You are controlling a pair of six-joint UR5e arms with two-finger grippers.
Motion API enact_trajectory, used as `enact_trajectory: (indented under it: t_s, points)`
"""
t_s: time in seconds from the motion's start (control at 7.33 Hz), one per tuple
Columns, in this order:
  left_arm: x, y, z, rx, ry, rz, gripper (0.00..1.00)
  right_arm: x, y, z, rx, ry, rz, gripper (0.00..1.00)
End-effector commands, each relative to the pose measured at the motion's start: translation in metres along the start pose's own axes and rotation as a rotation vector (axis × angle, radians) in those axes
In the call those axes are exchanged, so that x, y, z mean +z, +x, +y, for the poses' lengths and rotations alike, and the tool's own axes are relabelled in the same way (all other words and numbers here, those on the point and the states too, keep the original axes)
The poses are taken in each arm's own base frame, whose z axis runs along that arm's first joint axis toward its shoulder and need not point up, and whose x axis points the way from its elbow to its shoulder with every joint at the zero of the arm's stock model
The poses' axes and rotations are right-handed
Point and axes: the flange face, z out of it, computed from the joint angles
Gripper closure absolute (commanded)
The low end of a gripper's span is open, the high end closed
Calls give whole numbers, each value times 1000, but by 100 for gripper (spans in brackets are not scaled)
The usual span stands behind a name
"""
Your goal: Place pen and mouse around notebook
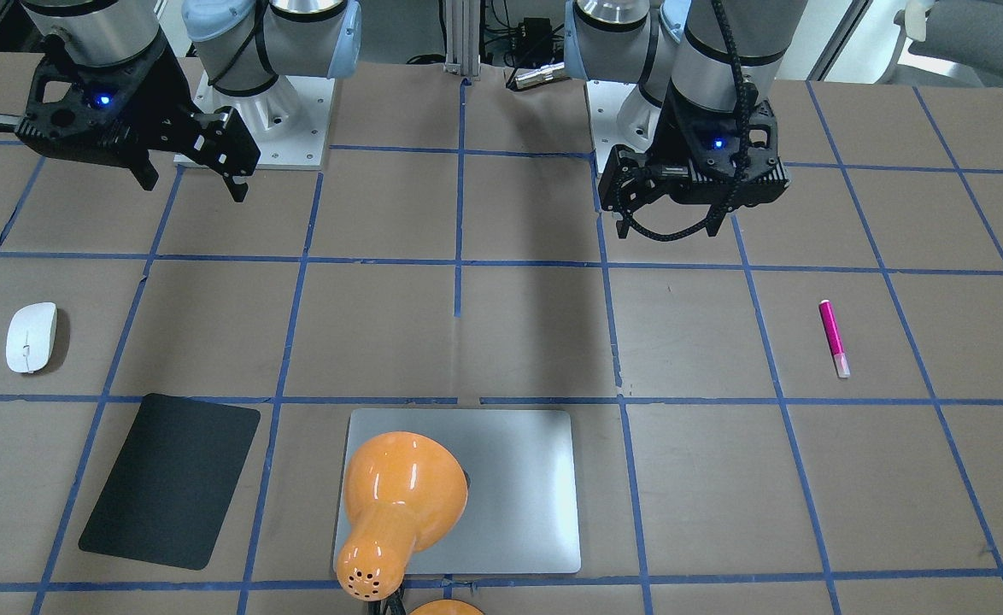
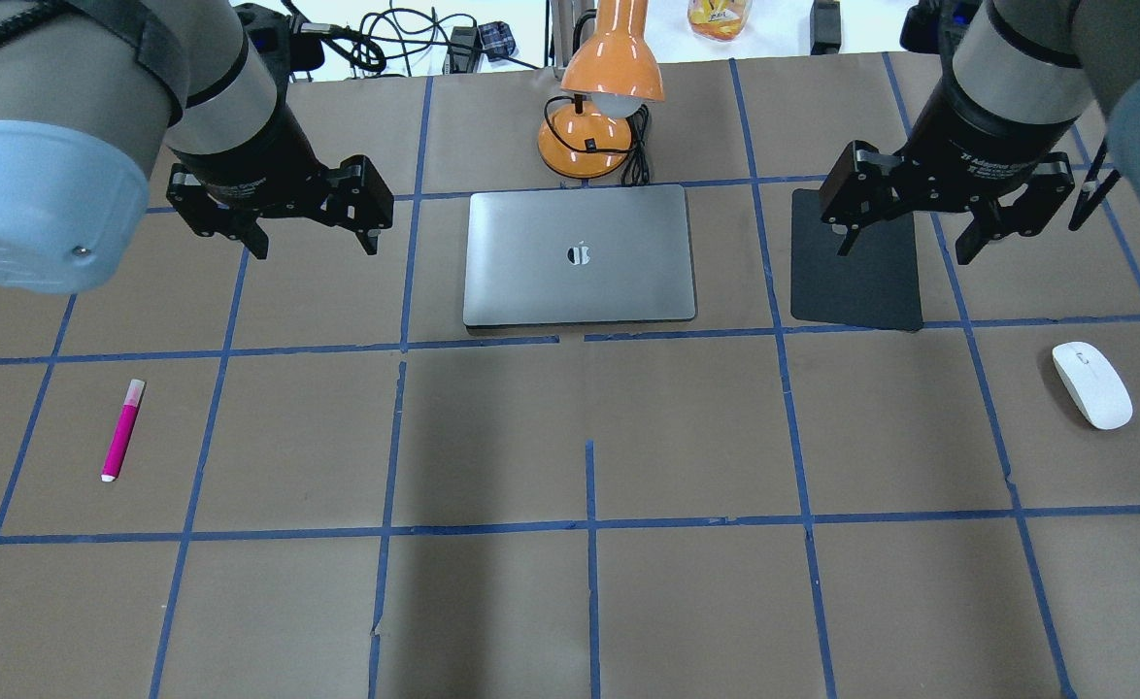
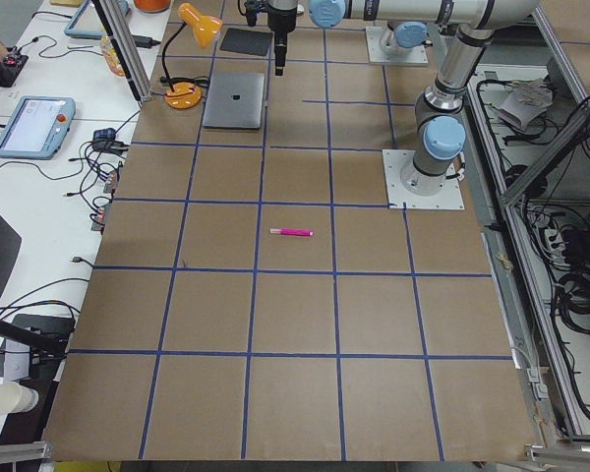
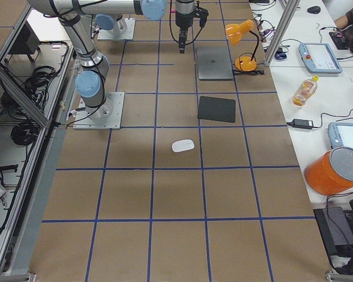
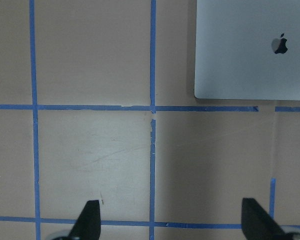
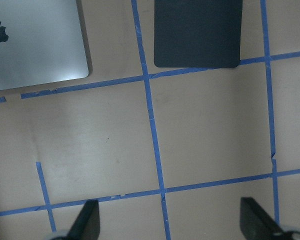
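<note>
Orange desk lamp (image 1: 399, 504) is closest to the front-facing camera, its shade hanging over the operator-side edge of the notebook (image 2: 551, 282), which is a closed silver laptop lying flat on the taped brown table (image 2: 687, 437). Both arms are parked up high with their wrists pointing straight down. The left gripper (image 2: 316, 243) hovers just off the notebook's left side and the right gripper (image 2: 905, 250) hangs off its right side, on the robot's side of the black mat (image 2: 856, 291). Fingers on both are spread wide with nothing between them, and the wrist cams show only bare table between the tips. The pen (image 2: 122, 430) lies flat well off to the notebook's left and closer to the robot, whitish cap end pointing away from the robot. The mouse (image 2: 1091, 384) sits well off to the notebook's right, past the mat and a bit nearer the robot. Neither one is touching the notebook.
</note>
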Motion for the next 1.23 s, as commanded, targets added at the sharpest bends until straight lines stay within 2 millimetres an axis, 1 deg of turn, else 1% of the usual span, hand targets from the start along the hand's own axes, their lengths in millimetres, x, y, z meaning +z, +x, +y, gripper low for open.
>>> enact_trajectory:
  t_s: [0.0, 0.14, 0.27, 0.41, 0.55, 0.68, 0.82, 0.95, 1.09]
  points:
    - [1, 0, 1, 1, -4, 1, 0, 0, 0, 0, 0, -1, 1, 0]
    - [8, -8, 1, -16, -12, 1, 0, 2, 0, -1, -2, -6, 3, 0]
    - [29, -44, -6, -86, -48, -3, 0, 2, 2, -2, -2, -4, 4, 0]
    - [55, -95, -12, -154, -81, -1, 0, 6, 4, -6, 3, 1, 7, 0]
    - [83, -146, -23, -115, -73, 0, 0, 12, 21, -14, 39, -8, 9, 0]
    - [105, -181, -30, -160, -78, -7, 0, 24, 70, -36, 80, -36, 16, 0]
    - [131, -212, -26, -136, -123, 3, 0, 34, 121, -57, 2, -33, 8, 0]
    - [137, -233, -17, -79, -140, 11, 0, 57, 171, -86, -93, -10, 17, 0]
    - [168, -275, -3, -9, -181, 46, 0, 77, 208, -107, -126, 10, 25, 0]
